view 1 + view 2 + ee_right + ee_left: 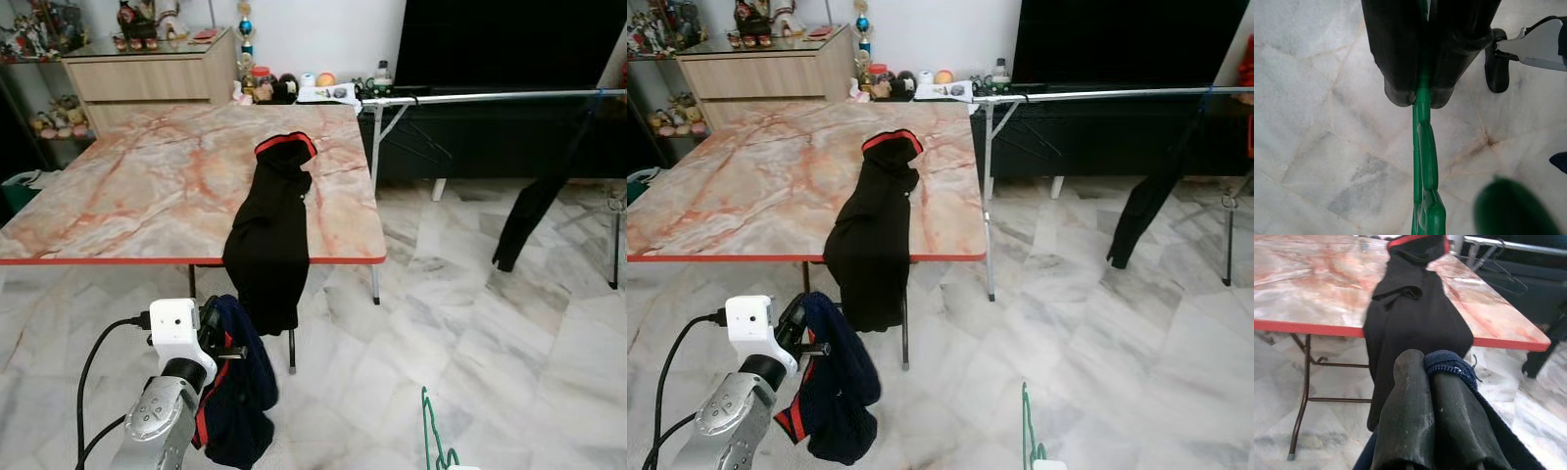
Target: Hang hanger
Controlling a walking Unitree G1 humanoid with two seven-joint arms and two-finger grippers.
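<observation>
Meanwhile, my right gripper (1420,95) was clamped on the green hanger (1422,161), held low over the marble floor (509,333) at about five o'clock in my head view. My left gripper (1425,369), at seven o'clock, was closed on a navy garment (245,392). A black garment (269,235) draped over the marble table's (147,186) near edge at twelve o'clock, the clothes rail (490,96) at one o'clock.

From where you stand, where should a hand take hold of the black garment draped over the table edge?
Best grip is probably the hanging part of the black garment below the table edge, approached from the front. That part dangles free in the air, while the red-trimmed end lies flat on the tabletop. Both hands are occupied: left hand holds the navy garment, right hand the green hanger.
</observation>
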